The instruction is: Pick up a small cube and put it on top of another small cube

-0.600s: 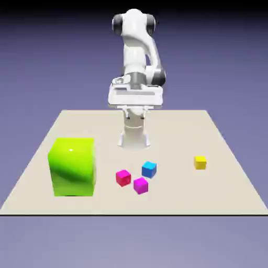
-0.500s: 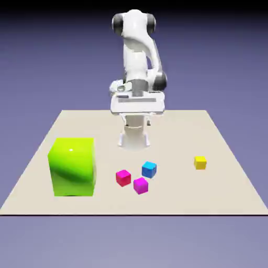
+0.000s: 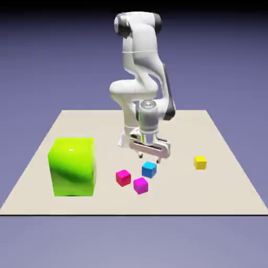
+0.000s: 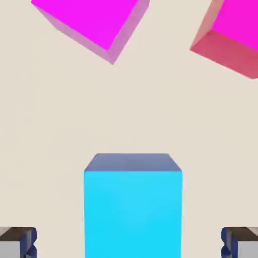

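Desk editor: "What has moved?"
Photographer: "The white arm (image 3: 144, 63) has swung down and forward since the earlier frame, its claw (image 3: 149, 159) now above the blue cube (image 3: 149, 169); the cubes have not shifted."
Desk editor: "The claw's state?"
Photographer: "Spread, a fingertip on either side of the blue cube in the hand view, apart from it. The cube rests on the desk (image 3: 172, 201), near the magenta cube (image 3: 141, 186) and the pink-red cube (image 3: 123, 178)."
Desk editor: "Seen from one camera alone?"
Photographer: "The exterior view adds a yellow cube (image 3: 200, 163) at its right and a big green cube (image 3: 73, 167) at its left. The hand view shows the gaps beside the blue cube."
Desk editor: "Count?"
Photographer: "Four small cubes, one big cube, one arm."
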Controlling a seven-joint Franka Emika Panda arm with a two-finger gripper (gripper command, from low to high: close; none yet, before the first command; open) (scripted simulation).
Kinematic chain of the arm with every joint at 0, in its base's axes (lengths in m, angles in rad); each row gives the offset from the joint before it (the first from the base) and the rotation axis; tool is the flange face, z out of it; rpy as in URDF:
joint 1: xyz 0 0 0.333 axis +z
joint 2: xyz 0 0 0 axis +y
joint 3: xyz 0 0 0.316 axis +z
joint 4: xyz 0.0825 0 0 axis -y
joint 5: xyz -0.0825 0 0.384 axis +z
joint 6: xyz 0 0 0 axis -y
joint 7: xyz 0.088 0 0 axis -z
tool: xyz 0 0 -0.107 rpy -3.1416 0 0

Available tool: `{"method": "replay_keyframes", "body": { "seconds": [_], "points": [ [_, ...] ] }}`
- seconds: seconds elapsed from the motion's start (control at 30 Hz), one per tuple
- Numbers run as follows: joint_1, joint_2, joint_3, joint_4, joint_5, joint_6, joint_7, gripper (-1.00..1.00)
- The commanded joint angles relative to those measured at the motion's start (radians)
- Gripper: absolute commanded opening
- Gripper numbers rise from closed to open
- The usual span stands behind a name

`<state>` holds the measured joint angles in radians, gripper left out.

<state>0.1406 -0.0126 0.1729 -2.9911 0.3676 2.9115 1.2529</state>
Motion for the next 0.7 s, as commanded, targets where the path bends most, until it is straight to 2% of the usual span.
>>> {"method": "replay_keyframes", "body": {
  "seconds": [0.0, 0.17, 0.2, 0.57, 0.67],
  "points": [
    [0.006, 0.036, 0.002, 0.007, 0.029, 0.030, -0.022, 0.00],
    [0.035, 0.211, 0.011, 0.039, 0.168, 0.174, -0.129, 0.00],
    [0.035, 0.211, 0.011, 0.039, 0.168, 0.174, -0.129, -1.00],
    [-0.024, -0.145, -0.007, -0.026, -0.115, -0.119, 0.088, -1.00],
    [-0.049, -0.123, -0.028, 0.046, -0.151, -0.171, 0.063, -1.00]
  ]
}}
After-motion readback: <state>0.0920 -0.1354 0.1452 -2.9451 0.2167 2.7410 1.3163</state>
